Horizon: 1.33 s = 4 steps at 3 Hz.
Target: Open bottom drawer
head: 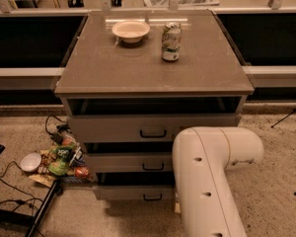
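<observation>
Sitting lowest in the grey cabinet (138, 73), just above the floor, the bottom drawer (128, 192) shows a shallow grey front with a small black bar handle (153, 197). A dark gap separates its panel from the middle drawer (128, 163) above. Its right end is hidden behind the white arm (207, 181), which fills the lower right. The gripper is mostly out of view, just a tip showing left of the arm, so whether it is open or closed cannot be told.

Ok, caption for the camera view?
Bottom drawer slightly ajar beneath two others, white arm in front, pincer mostly out of view.
</observation>
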Each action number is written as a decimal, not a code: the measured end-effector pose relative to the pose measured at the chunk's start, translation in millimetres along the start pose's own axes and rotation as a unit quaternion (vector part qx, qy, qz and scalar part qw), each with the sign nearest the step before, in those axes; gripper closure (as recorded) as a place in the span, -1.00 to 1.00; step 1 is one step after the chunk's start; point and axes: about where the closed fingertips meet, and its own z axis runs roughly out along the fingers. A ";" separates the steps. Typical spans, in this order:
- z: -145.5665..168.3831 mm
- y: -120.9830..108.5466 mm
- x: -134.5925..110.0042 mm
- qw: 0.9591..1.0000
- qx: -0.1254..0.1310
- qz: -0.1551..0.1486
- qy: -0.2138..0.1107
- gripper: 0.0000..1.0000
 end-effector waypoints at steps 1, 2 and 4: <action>0.0 0.0 0.0 1.000 0.000 0.000 0.000 -1.00; 0.0 0.0 0.0 1.000 0.000 0.000 0.000 -1.00; 14.4 12.8 -3.7 0.999 -0.037 0.024 0.018 -0.65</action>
